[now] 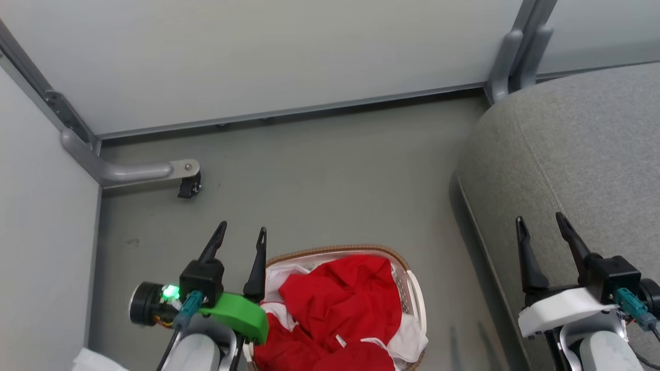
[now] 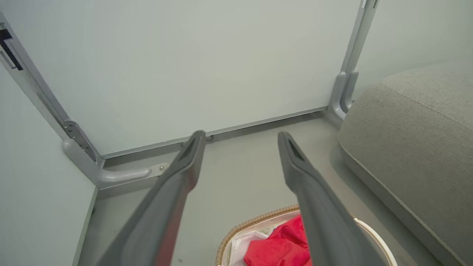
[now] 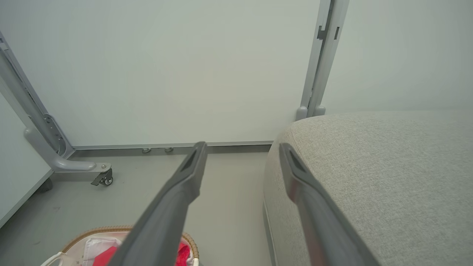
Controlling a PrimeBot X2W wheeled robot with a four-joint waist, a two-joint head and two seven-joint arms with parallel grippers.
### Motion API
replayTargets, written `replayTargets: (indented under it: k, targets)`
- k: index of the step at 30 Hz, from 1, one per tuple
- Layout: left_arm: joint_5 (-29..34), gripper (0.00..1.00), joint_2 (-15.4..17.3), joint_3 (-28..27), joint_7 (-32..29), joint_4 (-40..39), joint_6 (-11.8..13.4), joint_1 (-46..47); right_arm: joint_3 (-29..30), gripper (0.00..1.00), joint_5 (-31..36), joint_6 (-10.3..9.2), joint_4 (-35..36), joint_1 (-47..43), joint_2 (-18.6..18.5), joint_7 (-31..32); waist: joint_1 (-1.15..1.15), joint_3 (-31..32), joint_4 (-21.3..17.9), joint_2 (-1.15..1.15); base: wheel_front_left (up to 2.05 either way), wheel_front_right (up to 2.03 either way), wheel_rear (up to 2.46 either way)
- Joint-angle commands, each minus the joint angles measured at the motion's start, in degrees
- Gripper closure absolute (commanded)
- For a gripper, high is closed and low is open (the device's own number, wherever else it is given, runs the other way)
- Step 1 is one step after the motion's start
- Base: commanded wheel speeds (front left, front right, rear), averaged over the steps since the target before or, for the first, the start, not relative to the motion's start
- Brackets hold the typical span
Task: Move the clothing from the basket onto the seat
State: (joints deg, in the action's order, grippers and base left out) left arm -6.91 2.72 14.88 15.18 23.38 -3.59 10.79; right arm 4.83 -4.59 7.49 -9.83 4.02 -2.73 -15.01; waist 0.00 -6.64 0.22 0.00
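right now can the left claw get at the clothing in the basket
Probably yes: the left claw is open and empty at the left rim of the basket, and the clothing lies heaped on top with nothing over it.

The right gripper (image 3: 242, 146) has its two dark fingers spread wide, with nothing between them. The big grey seat (image 3: 369, 177) sits on the right. Low on the left is the basket (image 3: 96, 229) with red clothing (image 3: 103, 257) inside. A little wheel (image 3: 105, 179) rests on the grey floor (image 3: 229, 207) by the white wall (image 3: 166, 74).
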Motion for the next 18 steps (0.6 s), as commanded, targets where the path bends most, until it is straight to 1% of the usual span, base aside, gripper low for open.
replayTargets:
  k: [1,7,18]
  targets:
    - [0.6,0.00,0.3,0.5,0.0,1.1,-0.4,2.4,-0.2,0.00,0.2,0.00,0.4,1.3,-0.3,-0.3,0.00,-4.4,-1.4,0.00,0.00,0.00,0.00]
    - [2.8,0.00,0.3,3.6,0.0,8.9,-1.3,9.2,-1.5,0.00,0.6,-0.01,1.7,4.9,-0.3,-0.3,0.00,-11.5,-3.9,0.00,0.00,0.00,0.00]
    - [5.9,0.00,0.6,7.5,0.0,22.9,-2.5,18.2,-4.3,0.00,-1.8,-0.01,3.2,11.5,-0.2,-0.3,0.00,-23.2,-10.6,0.00,0.00,0.00,0.00]
